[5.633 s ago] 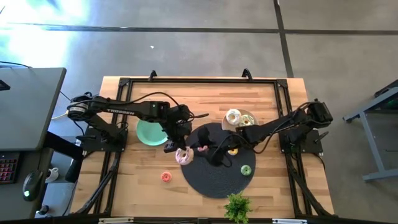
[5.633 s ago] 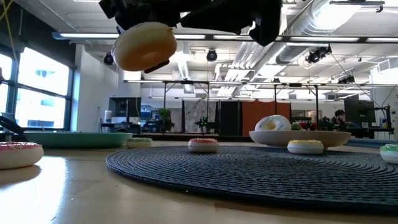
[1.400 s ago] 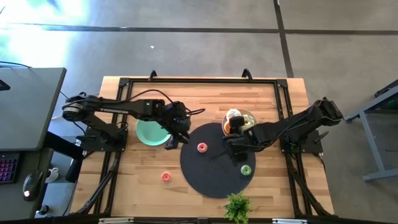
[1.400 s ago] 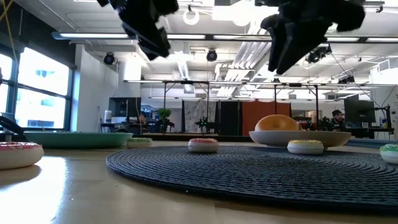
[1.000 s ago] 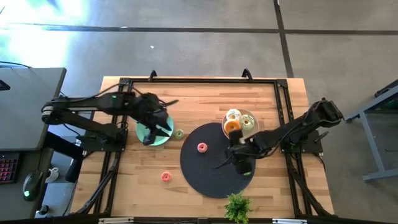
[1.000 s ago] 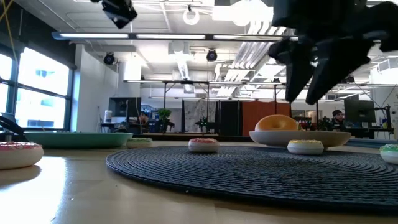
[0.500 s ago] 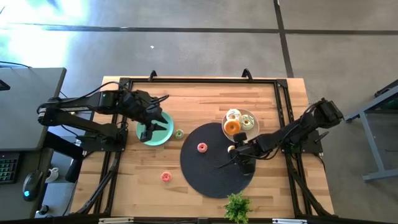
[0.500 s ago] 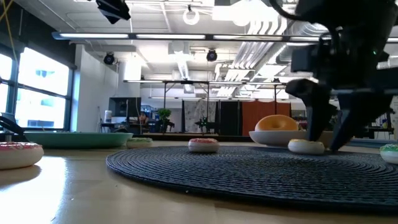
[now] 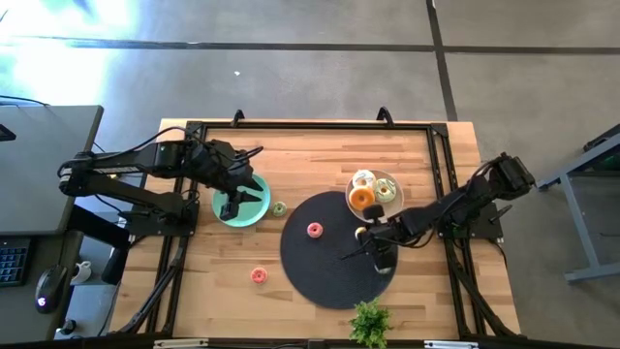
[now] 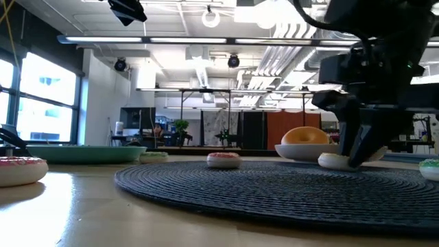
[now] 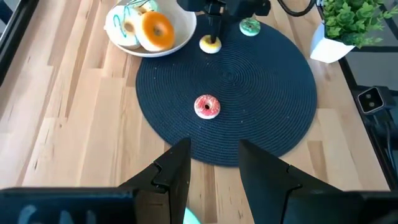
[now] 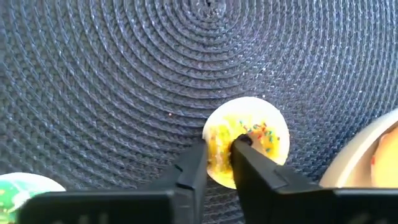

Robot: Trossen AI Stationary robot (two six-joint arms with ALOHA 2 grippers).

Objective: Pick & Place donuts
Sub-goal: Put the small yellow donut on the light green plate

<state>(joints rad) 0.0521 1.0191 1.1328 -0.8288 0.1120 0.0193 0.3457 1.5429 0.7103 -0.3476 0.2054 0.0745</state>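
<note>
A yellow-frosted donut [image 12: 255,140] lies on the dark round mat [image 9: 325,276] beside the beige plate [image 9: 351,186]. My right gripper [image 12: 219,152] is shut on it from above. A red donut [image 9: 314,230] sits mid-mat, and a green one [image 11: 250,26] lies at the mat's edge. On the bare wood are a small green donut [image 9: 279,207] and a pink one [image 9: 258,275]. The beige plate holds an orange donut [image 9: 361,199] and a white one [image 9: 364,179]. My left gripper [image 9: 231,206] hangs open over the green plate [image 9: 256,211], with nothing between its fingers. My right gripper pinches one side of the yellow donut's ring [image 12: 217,146] between its two fingers. One finger [image 12: 242,144] stands at the hole and the other [image 12: 198,158] outside the rim. The fingers point down from above. The donut lies flat on the mat [image 10: 329,162].
A small potted plant [image 9: 368,320] stands at the table's near edge, just past the mat. Black frame rails [image 9: 184,174] run along the table's sides and far edge. Bare wood lies between the two plates and near the pink donut.
My right gripper has come down onto the mat over the yellow donut. Its fingers, at first spread on either side of the donut, have shut on it. The donut stays flat on the mat.
</note>
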